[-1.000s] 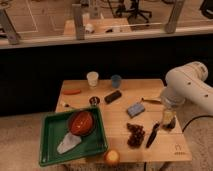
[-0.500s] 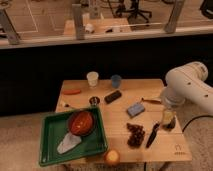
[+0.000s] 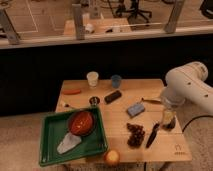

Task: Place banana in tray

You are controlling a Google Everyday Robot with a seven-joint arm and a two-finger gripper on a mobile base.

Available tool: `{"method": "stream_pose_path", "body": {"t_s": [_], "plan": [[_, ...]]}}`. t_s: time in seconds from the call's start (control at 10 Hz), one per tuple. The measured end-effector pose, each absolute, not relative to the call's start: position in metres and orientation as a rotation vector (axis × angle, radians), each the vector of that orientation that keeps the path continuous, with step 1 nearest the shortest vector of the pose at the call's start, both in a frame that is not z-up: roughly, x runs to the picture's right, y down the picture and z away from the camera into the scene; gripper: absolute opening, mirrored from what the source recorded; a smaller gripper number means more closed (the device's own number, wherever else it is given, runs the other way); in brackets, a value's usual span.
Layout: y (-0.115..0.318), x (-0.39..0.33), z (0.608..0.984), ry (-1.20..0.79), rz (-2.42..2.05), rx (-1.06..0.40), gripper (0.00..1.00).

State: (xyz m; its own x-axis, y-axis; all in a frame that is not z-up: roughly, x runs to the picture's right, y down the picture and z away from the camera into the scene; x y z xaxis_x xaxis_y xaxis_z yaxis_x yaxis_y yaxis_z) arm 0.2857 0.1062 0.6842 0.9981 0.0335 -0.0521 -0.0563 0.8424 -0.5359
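hanging over the right end of the counter (image 3: pixel 118 119), the gripper (image 3: pixel 167 118) points down with its jaws spread wide; the pale banana (image 3: pixel 168 122) sits right beneath it, contact unclear. the green tray (image 3: pixel 93 145) lies well apart from the gripper at the opposite end, a red bowl (image 3: pixel 81 122) in it.

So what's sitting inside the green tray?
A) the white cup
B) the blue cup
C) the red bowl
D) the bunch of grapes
C: the red bowl sits inside the green tray next to a whitish piece. The blue cup, white cup and grapes are out on the table. The gripper hangs over the table's right side, away from the tray.
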Motion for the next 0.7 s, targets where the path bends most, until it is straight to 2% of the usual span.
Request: {"method": "stream_pose_path", "body": {"t_s": [0.5, 0.7], "plan": [[0.104, 0.286, 0.687, 0.032, 0.04, -0.555, 0.8], [0.092, 0.292, 0.708, 0.005, 0.032, -0.522, 0.8]]}}
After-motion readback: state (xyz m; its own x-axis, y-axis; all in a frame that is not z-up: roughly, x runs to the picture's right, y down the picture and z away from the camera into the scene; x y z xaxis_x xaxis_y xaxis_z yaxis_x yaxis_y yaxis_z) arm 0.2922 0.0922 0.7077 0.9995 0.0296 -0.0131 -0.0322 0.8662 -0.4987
